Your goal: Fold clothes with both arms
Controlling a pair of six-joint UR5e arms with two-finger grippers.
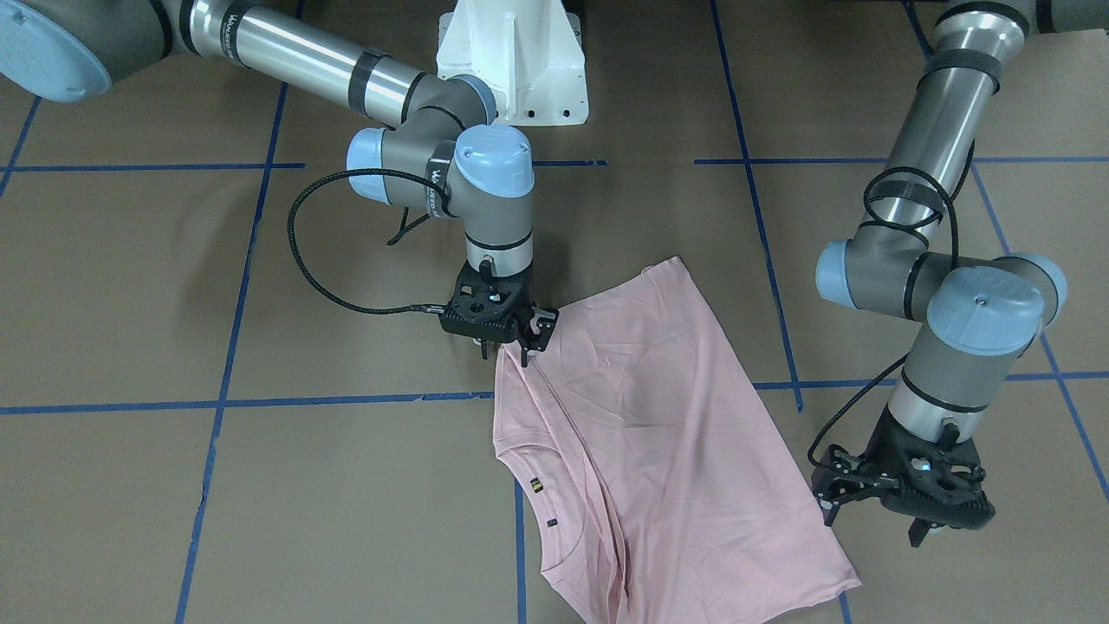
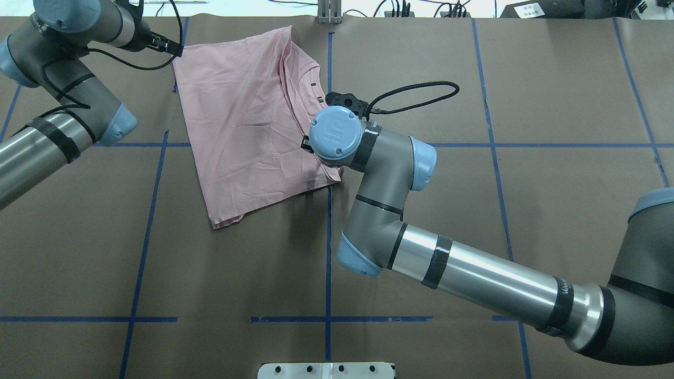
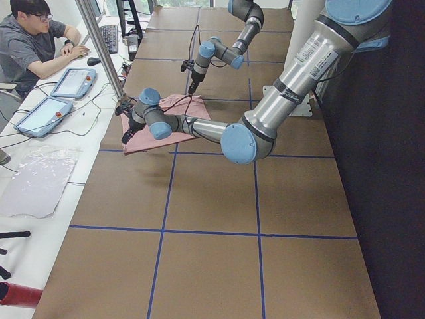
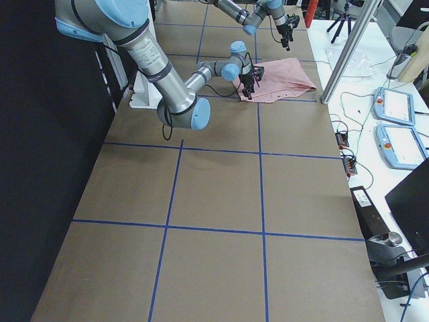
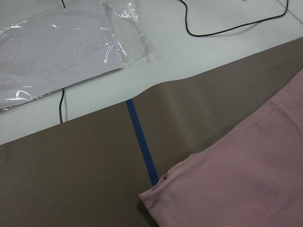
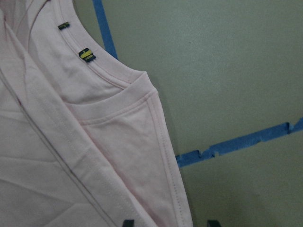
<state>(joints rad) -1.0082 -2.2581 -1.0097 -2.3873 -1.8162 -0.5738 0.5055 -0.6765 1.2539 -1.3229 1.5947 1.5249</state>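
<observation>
Pink T-shirt lies doubled on the counter, plain side up; right gripper sits at its edge near the collar, jaws apart astride the seam, holding nothing; left gripper hangs spread and empty just off the far corner. Likely risk: the right pinches one layer only, skewing the fold.
</observation>
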